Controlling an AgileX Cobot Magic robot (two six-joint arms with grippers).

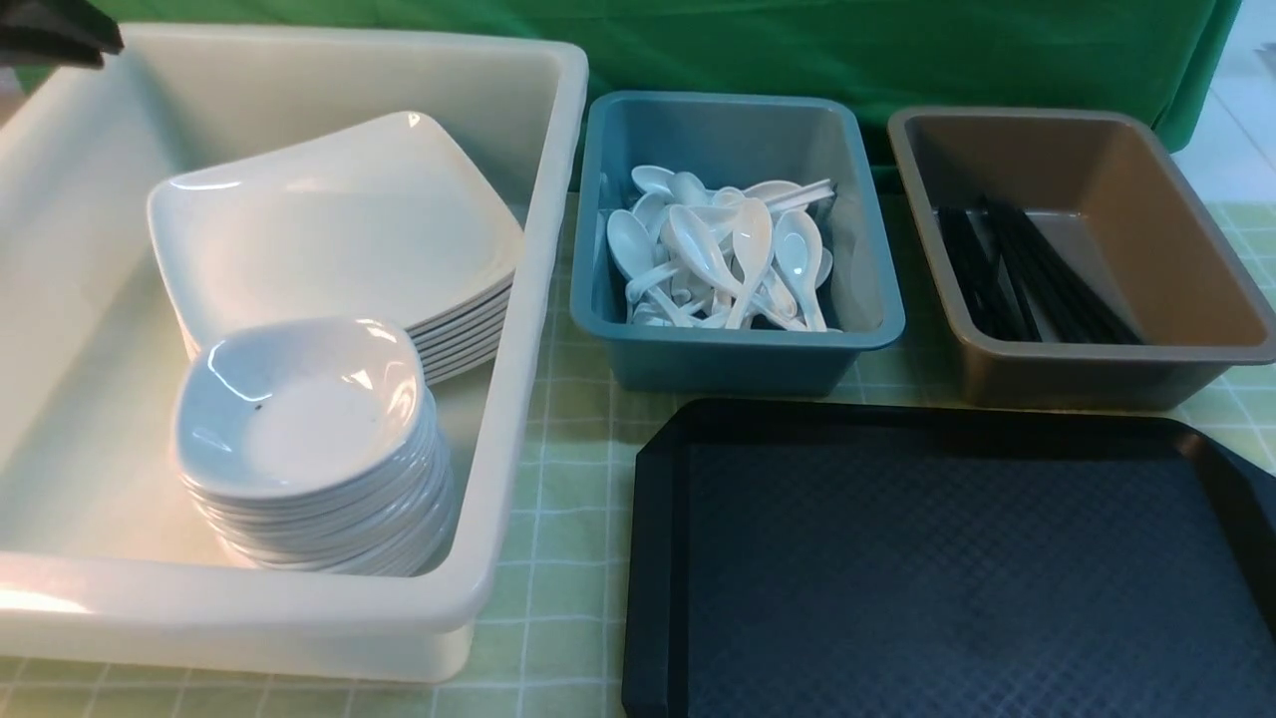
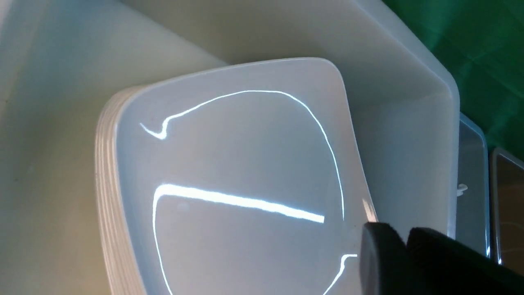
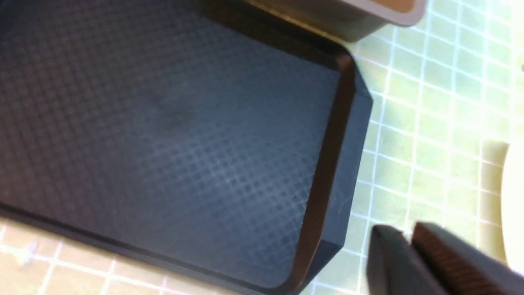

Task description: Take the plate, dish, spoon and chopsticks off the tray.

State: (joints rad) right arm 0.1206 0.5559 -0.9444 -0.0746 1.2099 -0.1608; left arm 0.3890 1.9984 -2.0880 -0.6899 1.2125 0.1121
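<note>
On the green-checked cloth the tray [image 1: 947,558] lies bare, its plate [image 1: 339,229] stacked in the white tub [image 1: 518,399]; with left gripper [image 2: 405,239] and right gripper [image 3: 409,235] both closed and empty, you should retract slowly, clear of the rims.

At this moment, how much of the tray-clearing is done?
It looks finished: the tray is bare, plates and bowls stacked in the white tub, spoons and chopsticks binned. Both grippers, left and right, hold nothing. Nothing visibly left.
</note>
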